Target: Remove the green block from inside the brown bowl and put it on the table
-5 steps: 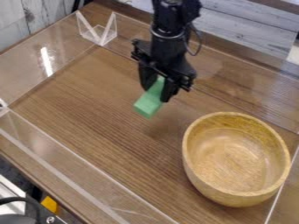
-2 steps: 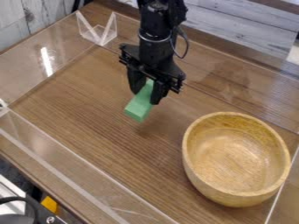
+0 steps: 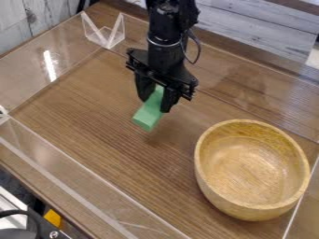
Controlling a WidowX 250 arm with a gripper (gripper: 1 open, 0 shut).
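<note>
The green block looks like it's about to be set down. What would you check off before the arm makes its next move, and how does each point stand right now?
1. Green block out of the brown bowl: ok, the bowl is empty and the block hangs to its left.
2. Block firmly held: ok, the gripper has its jaws shut on the block's upper end.
3. Block resting on the table: cannot tell; its lower end is at or just above the wood.
4. Landing spot free: ok, only bare wood shows under and around the block.
5. Room from the bowl: ok, a clear gap separates block and rim.
6. Block level for release: not ok, it hangs tilted.
</note>
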